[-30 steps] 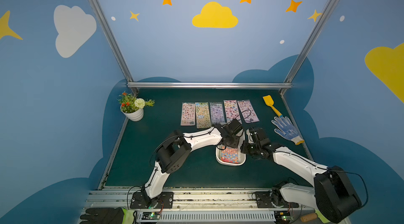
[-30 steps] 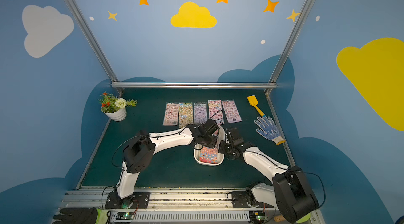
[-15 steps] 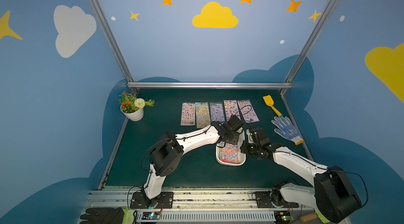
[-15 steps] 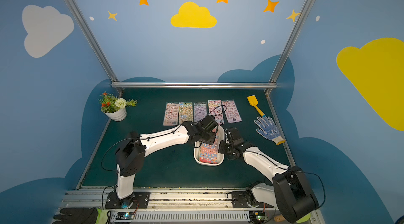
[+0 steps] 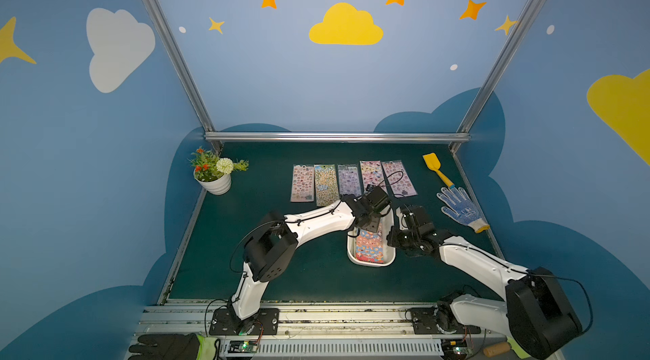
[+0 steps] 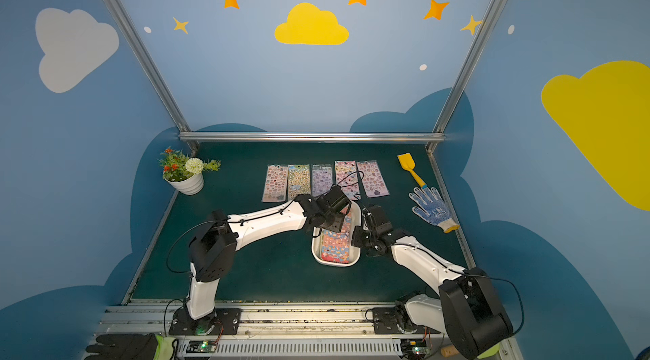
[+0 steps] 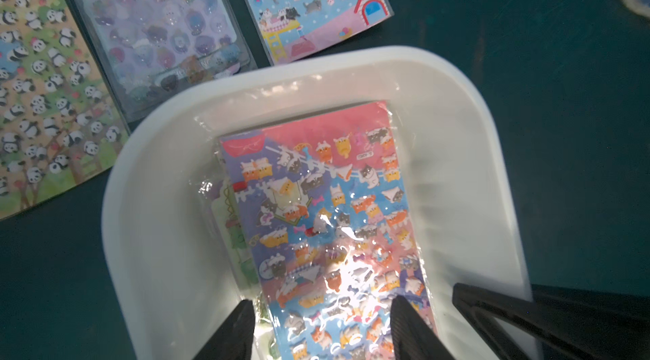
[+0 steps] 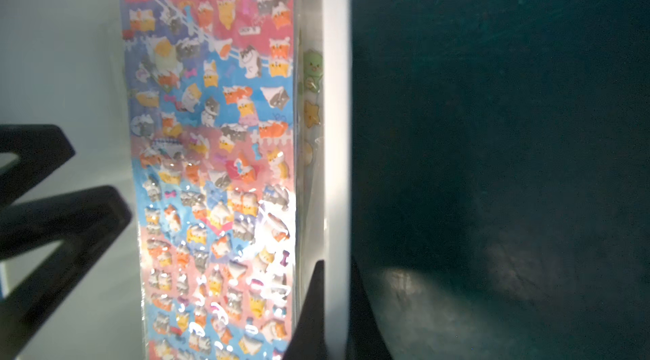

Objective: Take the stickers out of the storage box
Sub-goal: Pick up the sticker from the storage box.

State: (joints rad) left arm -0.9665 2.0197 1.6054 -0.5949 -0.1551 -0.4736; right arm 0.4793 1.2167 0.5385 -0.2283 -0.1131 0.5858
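The white storage box [image 5: 371, 263] [image 6: 318, 256] stands mid-mat with a stack of stickers [image 5: 369, 247] [image 7: 327, 207] in it; the top sheet is pink and blue with tiny cats. My left gripper [image 7: 322, 309] [image 5: 369, 224] hangs open over the box's far end. One fingertip is beside the stack and the other over its opposite edge, and nothing is gripped. My right gripper [image 8: 336, 305] [image 5: 395, 235] is shut on the box's right rim [image 8: 337, 94]. Several more stickers [image 5: 325, 184] lie side by side on the mat behind the box.
A white flower pot [image 5: 214, 182] stands at the back left. A yellow shovel [image 5: 436, 168] and a blue-dotted glove [image 5: 460, 209] lie at the right edge. A black cable loops over the right-hand sheets on the mat.
My left gripper's jaws have spread apart over the stack in the box, and the left elbow has shifted slightly left. The right arm has held still on the rim.
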